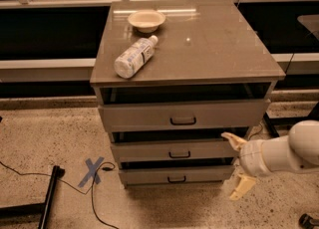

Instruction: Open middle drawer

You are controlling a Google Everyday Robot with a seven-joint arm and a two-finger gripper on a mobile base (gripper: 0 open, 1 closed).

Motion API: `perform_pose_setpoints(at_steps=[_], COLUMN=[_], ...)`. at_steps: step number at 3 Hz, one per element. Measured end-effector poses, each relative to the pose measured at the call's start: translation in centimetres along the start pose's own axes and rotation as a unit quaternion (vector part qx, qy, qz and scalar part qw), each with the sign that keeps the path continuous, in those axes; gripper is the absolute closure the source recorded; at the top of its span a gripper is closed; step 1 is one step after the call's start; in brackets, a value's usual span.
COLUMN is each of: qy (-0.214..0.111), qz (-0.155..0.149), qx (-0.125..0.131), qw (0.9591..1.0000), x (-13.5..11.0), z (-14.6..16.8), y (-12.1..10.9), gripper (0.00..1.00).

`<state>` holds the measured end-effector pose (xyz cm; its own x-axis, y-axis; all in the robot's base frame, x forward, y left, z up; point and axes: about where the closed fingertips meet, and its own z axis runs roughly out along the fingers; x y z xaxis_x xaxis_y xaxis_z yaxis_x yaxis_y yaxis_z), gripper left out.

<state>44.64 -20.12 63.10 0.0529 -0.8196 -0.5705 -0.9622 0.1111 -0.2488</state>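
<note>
A grey-brown cabinet [259,104] of three drawers stands on a speckled floor [45,138]. The middle drawer [149,151] lies between the taller top drawer [139,116] and the bottom drawer [144,176], with a small dark loop handle [179,154] at the centre of its flat front and a dark gap above it. The robot's gripper [238,164] hovers off the cabinet's front right corner, level with the two lower drawers. Its jaws are spread wide and hold nothing; the upper finger [232,140] reaches the right end of the middle drawer's front (whether it touches cannot be told), while the lower finger [243,187] hangs below the bottom drawer's right end. On the worktop [219,44] a plastic bottle [134,57] lies on its side near the left edge, with a shallow pale bowl [146,20] just behind it. A blue tape cross [92,171] marks the floor left of the cabinet.
</note>
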Motion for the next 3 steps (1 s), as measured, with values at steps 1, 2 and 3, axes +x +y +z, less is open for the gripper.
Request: perform_pose_setpoints(at_steps=[1, 2, 3], qy=[-0.016, -0.016, -0.011], qz=[-0.011, -0.011, -0.01], qx=[-0.016, -0.016, -0.01], qw=[0.9997, 0.9997, 0.9998], x=[1.2, 1.2, 2.7], z=[2.4, 2.4, 4.2], y=[1.0, 1.0, 0.4], gripper=[0.0, 0.0, 0.0])
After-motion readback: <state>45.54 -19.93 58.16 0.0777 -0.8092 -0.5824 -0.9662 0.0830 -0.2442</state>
